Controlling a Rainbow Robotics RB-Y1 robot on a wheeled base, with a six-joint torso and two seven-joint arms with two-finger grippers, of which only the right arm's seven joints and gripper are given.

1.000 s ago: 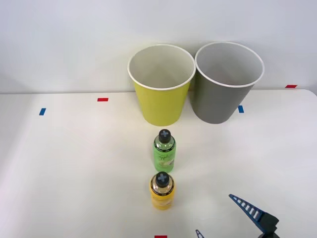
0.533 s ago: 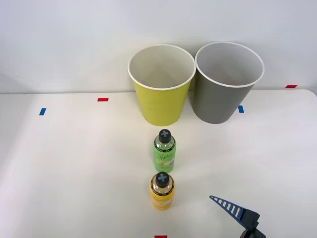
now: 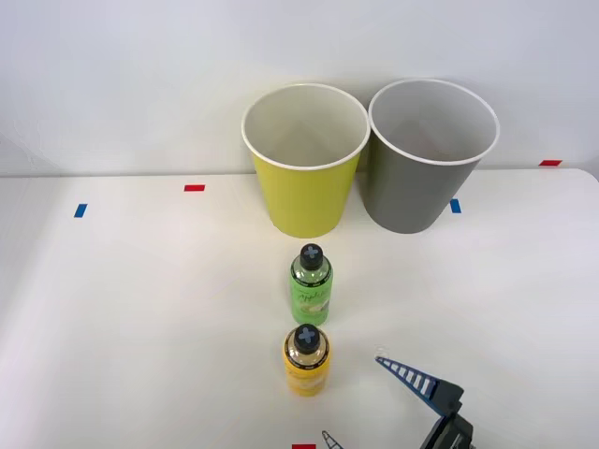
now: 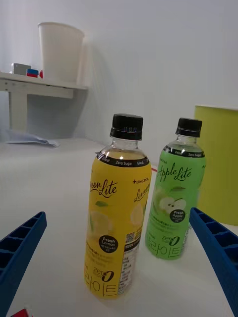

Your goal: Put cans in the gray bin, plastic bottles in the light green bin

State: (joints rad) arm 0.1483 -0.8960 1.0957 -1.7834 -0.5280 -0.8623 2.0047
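Plastic bottles: two, both upright on the white table (image 3: 140,309), one behind the other in a line running away from the robot, near each other but apart.
Yellow bottle (image 3: 306,360): nearer the robot; dark cap with a pale cross seen from above. In the wrist view (image 4: 119,225) the label reads "Lemon Lite", "Zero Sugar", "Fresh Lemon".
Green bottle (image 3: 310,285): farther back, between the yellow bottle and the bins. Wrist view (image 4: 176,208) shows an "Apple Lite" label with an apple picture.
Light green bin (image 3: 305,161): upright at the far side of the table, straight behind the bottle line, white rim, pale inside. Its wall shows beside the green bottle in the wrist view (image 4: 218,163).
Gray bin (image 3: 429,154): upright, just right of the light green bin, the two nearly touching at the rims.
Right gripper (image 3: 356,400): low at the near right of the table, just beside the yellow bottle on its right, not touching it. Spread wide; blue ribbed fingers (image 4: 218,252) sit at both lower corners of the wrist view with both bottles between them, nothing held.
Tape marks: red (image 3: 194,188) and blue (image 3: 80,210) bits on the table's left, a blue one (image 3: 455,206) by the gray bin's foot.
Background, wrist view: a white bucket (image 4: 59,52) on a white shelf.
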